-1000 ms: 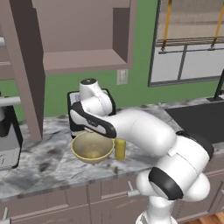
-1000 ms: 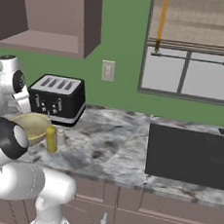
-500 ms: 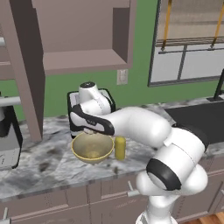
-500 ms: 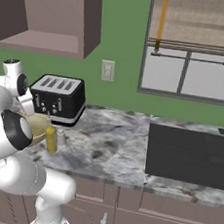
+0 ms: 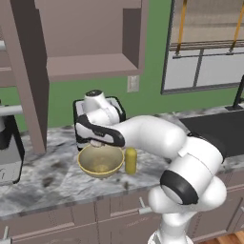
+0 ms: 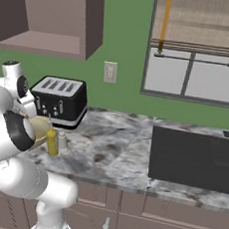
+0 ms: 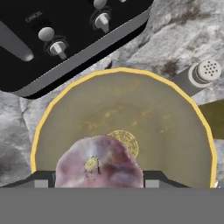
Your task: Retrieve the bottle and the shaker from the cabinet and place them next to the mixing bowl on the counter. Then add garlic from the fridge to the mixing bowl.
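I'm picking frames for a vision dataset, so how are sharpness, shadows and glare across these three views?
Hand view: garlic is close and soft-edged between the gripper fingers; mixing bowl and shaker are crisp. Left base view: flat, even lighting with a faint shadow under the bowl, no glare. Right base view: bottle small, slightly coarse.

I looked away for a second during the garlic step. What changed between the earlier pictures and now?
The arm dipped a little, bringing the gripper slightly lower over the mixing bowl. It still holds the garlic between its fingers; nothing was let go. The bowl, the bottle, the shaker and the toaster stayed where they were on the counter.
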Controlling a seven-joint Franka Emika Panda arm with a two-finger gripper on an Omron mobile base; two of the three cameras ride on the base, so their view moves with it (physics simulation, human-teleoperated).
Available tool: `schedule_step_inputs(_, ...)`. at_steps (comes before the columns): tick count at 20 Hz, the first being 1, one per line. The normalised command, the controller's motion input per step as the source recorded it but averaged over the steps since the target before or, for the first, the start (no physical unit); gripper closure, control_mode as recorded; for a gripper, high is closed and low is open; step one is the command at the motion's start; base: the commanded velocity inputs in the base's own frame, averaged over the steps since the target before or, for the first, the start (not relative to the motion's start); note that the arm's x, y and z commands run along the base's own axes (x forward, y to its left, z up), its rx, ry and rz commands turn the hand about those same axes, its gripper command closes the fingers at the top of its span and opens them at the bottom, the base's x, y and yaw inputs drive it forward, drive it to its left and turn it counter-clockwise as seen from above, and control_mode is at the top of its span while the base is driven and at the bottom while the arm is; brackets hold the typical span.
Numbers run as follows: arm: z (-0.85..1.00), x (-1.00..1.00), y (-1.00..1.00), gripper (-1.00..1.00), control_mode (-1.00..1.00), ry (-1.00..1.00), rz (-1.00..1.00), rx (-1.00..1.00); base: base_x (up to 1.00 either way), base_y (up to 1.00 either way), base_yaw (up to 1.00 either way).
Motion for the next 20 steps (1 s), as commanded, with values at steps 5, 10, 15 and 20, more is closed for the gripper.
schedule_step_inputs(5,-0.18,0.0,0.0,1.0,-1.0,0.0,0.0,-0.1,0.0,0.0,0.0)
schedule_step_inputs(10,-0.2,-0.08,0.0,1.0,-1.0,0.0,0.0,-0.05,0.0,0.0,0.0)
schedule_step_inputs(15,-0.21,-0.13,0.0,1.0,-1.0,0.0,0.0,0.0,0.0,0.0,0.0)
schedule_step_inputs(20,-0.06,-0.2,0.0,1.0,-1.0,0.0,0.0,0.0,0.0,0.0,0.0)
